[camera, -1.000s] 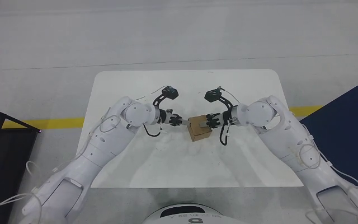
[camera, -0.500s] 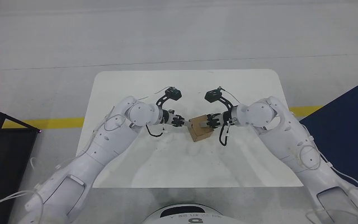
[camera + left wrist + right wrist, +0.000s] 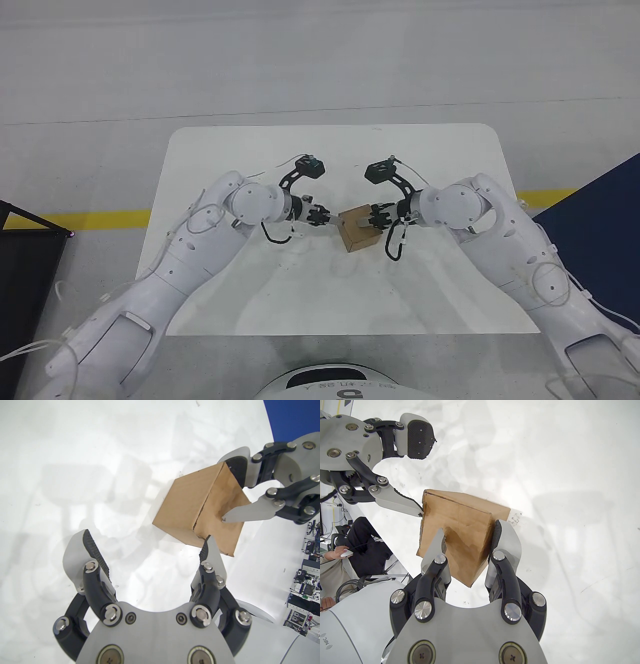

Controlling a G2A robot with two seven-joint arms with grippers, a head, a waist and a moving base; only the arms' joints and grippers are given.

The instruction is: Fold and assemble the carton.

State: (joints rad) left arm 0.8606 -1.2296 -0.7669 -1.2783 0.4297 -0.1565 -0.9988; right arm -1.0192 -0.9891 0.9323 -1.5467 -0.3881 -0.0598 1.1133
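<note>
The brown carton (image 3: 357,230) stands closed as a small box on the white table (image 3: 230,150), near its middle. My right gripper (image 3: 470,530) is shut on the carton (image 3: 460,530), one finger flat on a creased face and the other pad against the adjoining side. From the opposite side my left gripper (image 3: 146,540) stands open beside the carton (image 3: 192,505). One left fingertip (image 3: 416,511) touches the carton's corner edge; the other finger hangs free over the table. In the top view the left gripper (image 3: 320,216) and the right gripper (image 3: 378,217) face each other across the box.
A dark blue surface (image 3: 610,210) borders the table's right edge. A yellow floor line (image 3: 100,218) runs to the left.
My left gripper has edged right, up to the carton's corner. The carton has not visibly turned in the right gripper's hold.
</note>
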